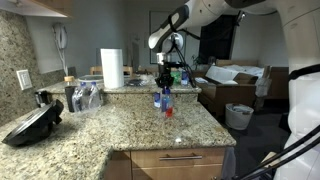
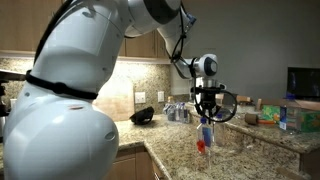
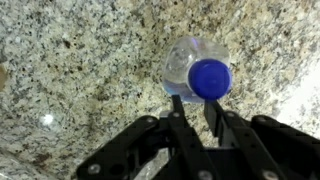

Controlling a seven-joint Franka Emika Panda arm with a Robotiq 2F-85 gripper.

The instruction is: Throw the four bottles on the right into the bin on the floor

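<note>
A: Quick L-to-R pls. What's where?
B: Near left on the desk [image 1: 120,140]: a black gadget [image 1: 30,125]. Then the paper-towel roll [image 1: 112,68] at the far edge. Mid-desk: the hand [image 1: 165,80] is right above the blue-capped bottle [image 1: 163,98]. Far right, down on the floor: the bin [image 1: 239,117], well apart from the desk.
A: Hand state?
B: Part open above that bottle. In the wrist view the fingers [image 3: 180,110] sit next to the blue cap [image 3: 210,78]. Bottle's upright, its base on the granite.
A: Other three?
B: Not clear. There's a red bit low beside the blue-capped one, too small to call.
A: How to do this step right?
B: IMO the aim's off-centre, since the cap sits right of the hand's midline, so it may swing. Grip it, then lift straight up, slow, no tilt. Clear the desk edge w/ margin and carry it right. Get over the bin's rim before letting go, and drop low so it doesn't bounce out.
</note>
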